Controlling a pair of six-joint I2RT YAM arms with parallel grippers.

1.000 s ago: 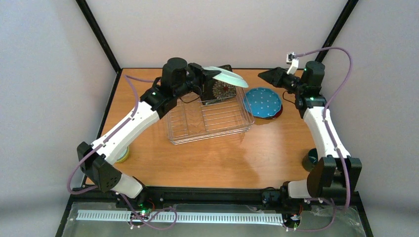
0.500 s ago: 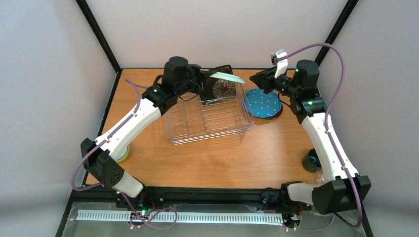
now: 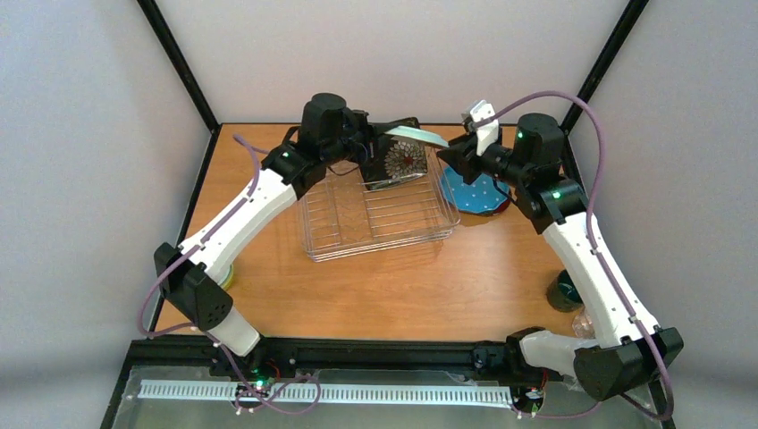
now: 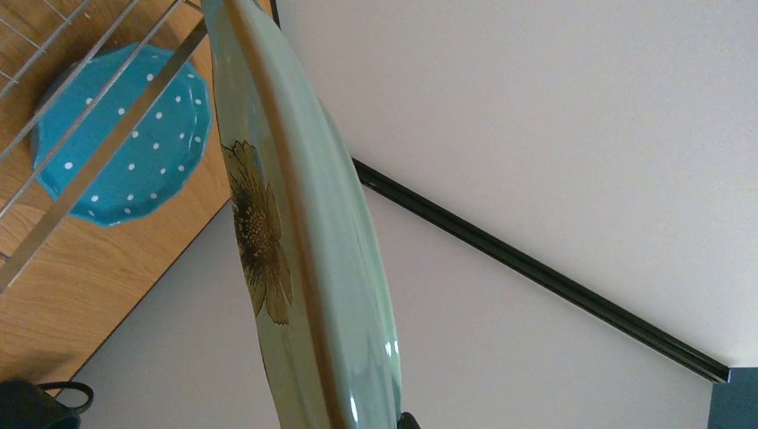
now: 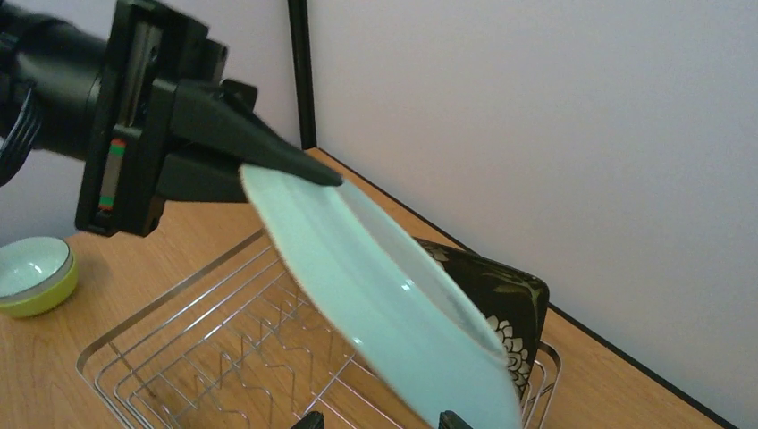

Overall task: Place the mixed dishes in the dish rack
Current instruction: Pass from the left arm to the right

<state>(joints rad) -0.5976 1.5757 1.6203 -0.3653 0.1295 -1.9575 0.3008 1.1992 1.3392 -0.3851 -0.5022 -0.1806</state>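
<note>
- Pale walls box in a wooden table (image 3: pixel 402 286); the work sits at its far end.
- Over the far right corner of the rack (image 3: pixel 357 223) hangs the mint plate (image 5: pixel 384 304), tilted on edge. The left gripper (image 3: pixel 374 141) is clamped tight on its rim. I judge it is held edge-on so that it can slide down between the tines.
- From the rack's right comes the right gripper (image 3: pixel 451 154), jaws spread wide and holding nothing, its tips close by the mint plate's free edge. It is probably there to steady or take the plate; whether it touches, I cannot tell.
- Inside the rack, at the far right end, the black plate (image 3: pixel 402 161) leans upright just behind the mint plate. Standing that way it takes one slot and leaves the other rows free.
- Just right of the rack, the blue plate (image 3: pixel 478 189) lies flat on the table, not yet loaded.
- Well to the rack's near left sit two stacked bowls; well to its near right, a mug (image 3: pixel 563 290).
- Count: three plates plainly seen (one racked, one carried, one on the table), two bowls, one mug, one rack, two grippers.
</note>
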